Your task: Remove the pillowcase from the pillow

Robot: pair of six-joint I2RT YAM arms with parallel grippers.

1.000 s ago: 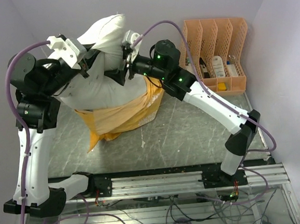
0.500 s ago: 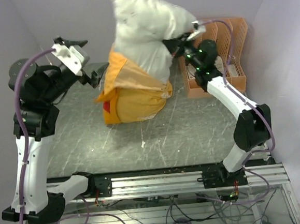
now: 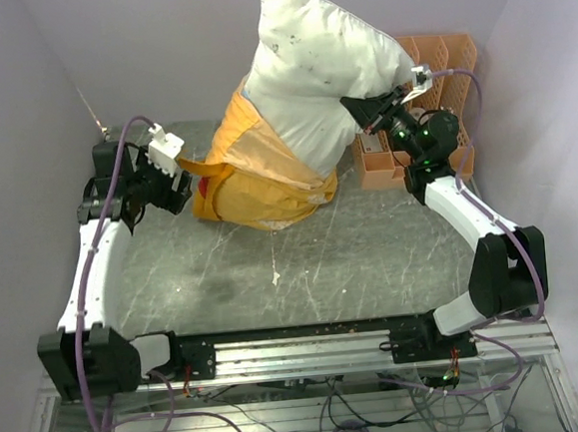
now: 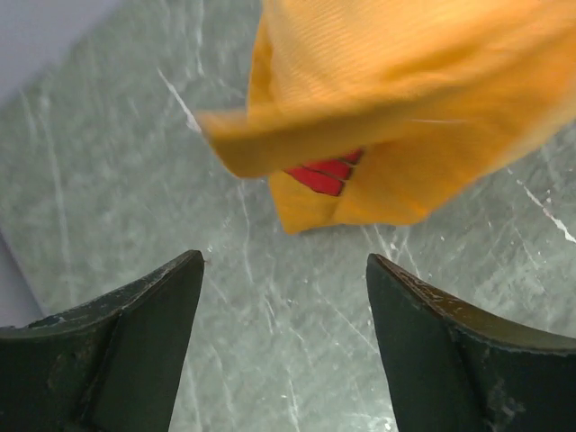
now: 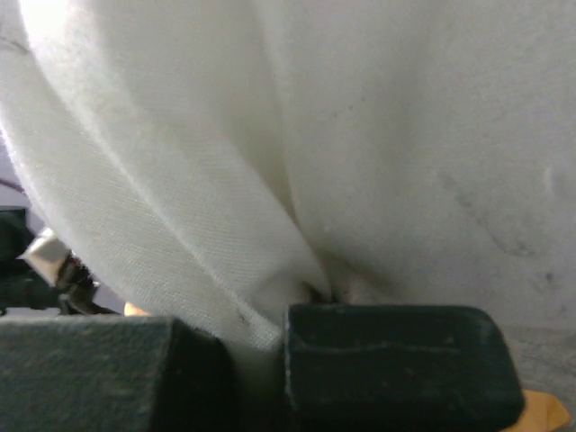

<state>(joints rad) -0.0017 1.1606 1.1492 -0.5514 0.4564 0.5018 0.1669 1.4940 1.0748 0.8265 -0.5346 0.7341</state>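
The off-white pillow [image 3: 322, 68] stands tilted up at the back of the table, its lower part still inside the orange-yellow pillowcase [image 3: 261, 173], which is bunched on the table. My right gripper [image 3: 361, 110] is shut on the pillow's right side; in the right wrist view white fabric [image 5: 180, 180] is pinched between the dark fingers [image 5: 396, 360]. My left gripper [image 3: 188, 174] is open just left of the pillowcase's corner. In the left wrist view that orange corner [image 4: 378, 117], with a red patch, hangs ahead of the spread jaws [image 4: 283, 270], with bare table between them.
A peach plastic file organizer [image 3: 427, 65] holding small items stands at the back right, right behind my right gripper. The grey marbled table [image 3: 323, 263] lies in front, with purple walls on three sides and the rail at the near edge.
My left gripper let go of the pillow, opened and dropped down left to the pillowcase's corner. My right gripper shut on the pillow and swung it right.
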